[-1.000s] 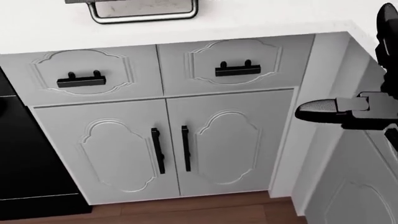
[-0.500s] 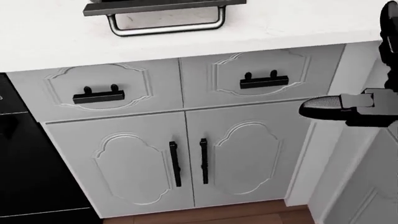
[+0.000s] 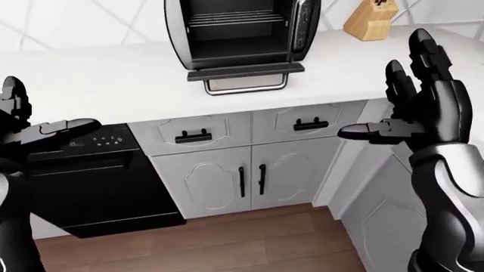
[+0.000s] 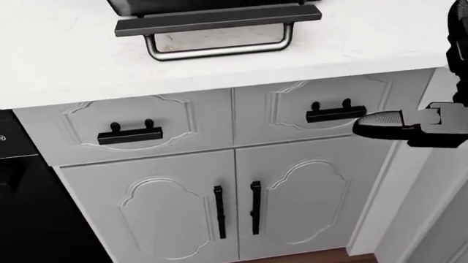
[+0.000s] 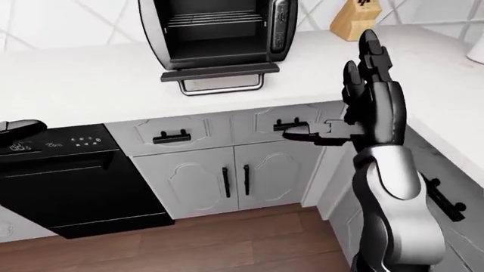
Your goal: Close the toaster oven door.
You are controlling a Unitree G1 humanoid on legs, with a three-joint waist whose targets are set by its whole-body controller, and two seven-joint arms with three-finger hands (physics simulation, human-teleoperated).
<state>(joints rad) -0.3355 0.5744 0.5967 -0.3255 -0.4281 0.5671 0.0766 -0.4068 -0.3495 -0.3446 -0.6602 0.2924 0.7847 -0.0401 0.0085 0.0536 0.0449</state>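
The toaster oven (image 3: 243, 35) stands on the white desk (image 3: 98, 79) at about 12 o'clock in the left-eye view, well apart from both hands. Its door (image 3: 245, 71) hangs fully open, folded down flat so that it juts out over the desk towards the viewer, with a silver bar handle (image 3: 245, 88) along its lower edge near the desk's rim.

The right hand (image 3: 420, 107) is raised at 3 o'clock in the left-eye view, fingers (image 3: 427, 54) spread and pointing up, thumb stretched out towards 9 o'clock; it holds nothing and touches nothing. From this hand the oven door lies towards 10 o'clock, clearly out of contact. The left hand (image 3: 34, 127) comes in at 9 o'clock, also open and empty, one finger reaching towards 3 o'clock above the black dishwasher (image 3: 98, 181). From it the door lies towards 2 o'clock.

The oven is black and rounded, its cavity dark and open, with a wire rack (image 3: 227, 20) across the upper part and a column of knobs (image 3: 304, 25) down its right side. A wooden knife block (image 3: 370, 20) sits on the desk at 1 o'clock. Below the desk run two white drawers (image 3: 249, 129) with black handles and a pair of cabinet doors (image 3: 249, 178). In the head view only the door's edge and handle show at 12 o'clock.
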